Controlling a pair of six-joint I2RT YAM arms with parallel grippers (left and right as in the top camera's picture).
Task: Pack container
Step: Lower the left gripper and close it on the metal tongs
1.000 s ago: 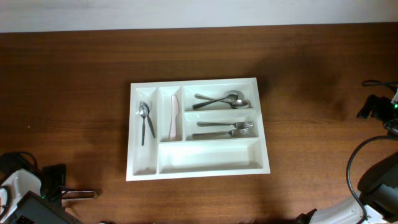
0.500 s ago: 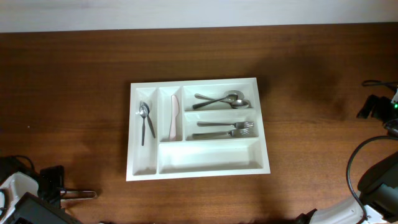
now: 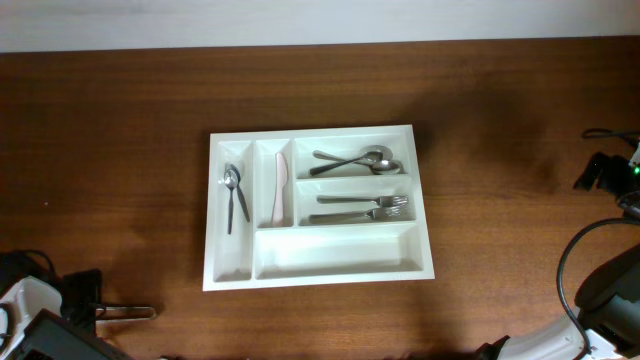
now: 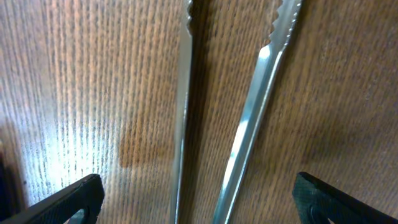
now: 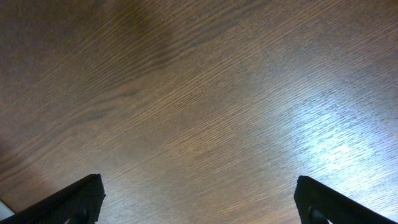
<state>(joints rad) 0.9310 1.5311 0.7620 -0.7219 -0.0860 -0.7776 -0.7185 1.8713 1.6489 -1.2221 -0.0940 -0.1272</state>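
The container [image 3: 318, 131], a white cutlery tray, lies mid-table. Its left slot holds two small spoons [image 3: 234, 195], and the slot beside it holds a pink knife [image 3: 280, 188]. Spoons [image 3: 358, 161] and forks [image 3: 362, 208] fill the two short compartments. The long front one [image 3: 335, 250] holds nothing. Metal tongs [image 3: 127, 312] lie at the table's front left. Their two arms [image 4: 249, 112] run between the fingers of my left gripper [image 4: 199, 208], which is open and not touching them. My right gripper [image 5: 202, 202] is open over bare wood.
My right gripper, with its cables [image 3: 598, 170], hovers at the right edge. My right arm [image 3: 610, 290] fills the front right corner and my left arm [image 3: 40, 320] the front left corner. A pale wall strip [image 3: 320, 20] borders the table's far side.
My left gripper has drawn back slightly toward the front left corner. The tongs and the tray have stayed where they were.
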